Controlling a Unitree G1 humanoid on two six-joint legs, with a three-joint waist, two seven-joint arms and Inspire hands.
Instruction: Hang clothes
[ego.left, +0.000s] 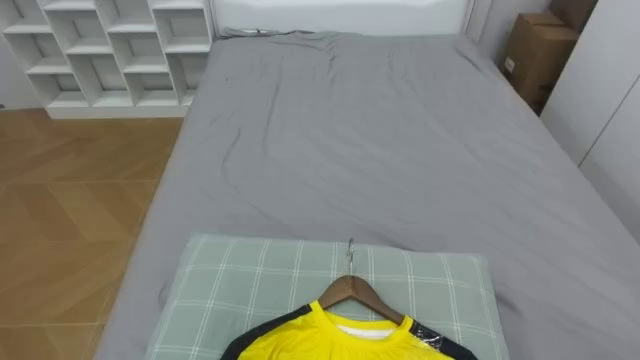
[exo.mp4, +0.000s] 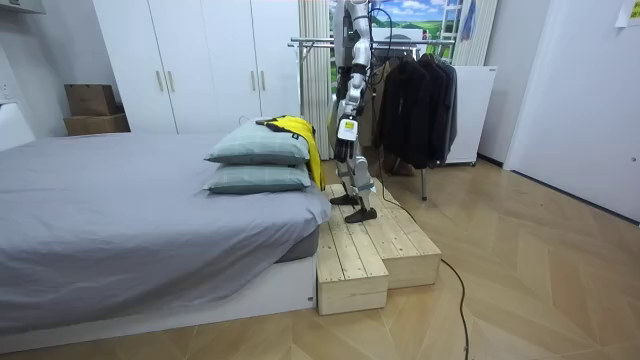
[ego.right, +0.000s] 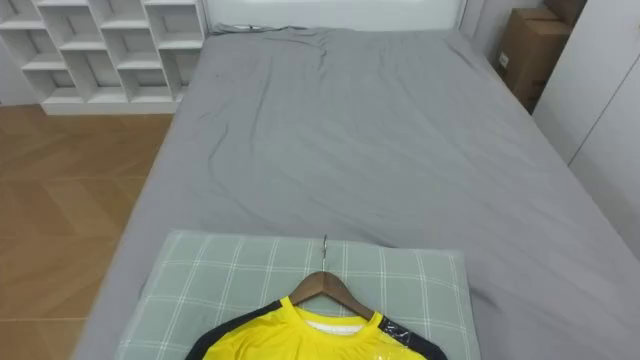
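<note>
Smooth grey bed sheet (ego.left: 380, 150), lightly creased; soft checked green pillow (ego.left: 230, 280); yellow shirt (ego.left: 320, 342) on curved wooden hanger (ego.left: 350, 289), flat on it; my left hand (exo.mp4: 344, 150) hangs beside me, grip fully open

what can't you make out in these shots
Yellow shirt: lower part cut off by the eye views' bottom edge.
Hanger: hook too thin to read its direction.
Clothes rail: room view, partly hidden behind the robot.

Grey-sheeted bed (ego.left: 380, 150), cover lightly wrinkled.
Two pale-green checked pillows (exo.mp4: 260, 150), stacked one on the other at the end nearest the robot.
</note>
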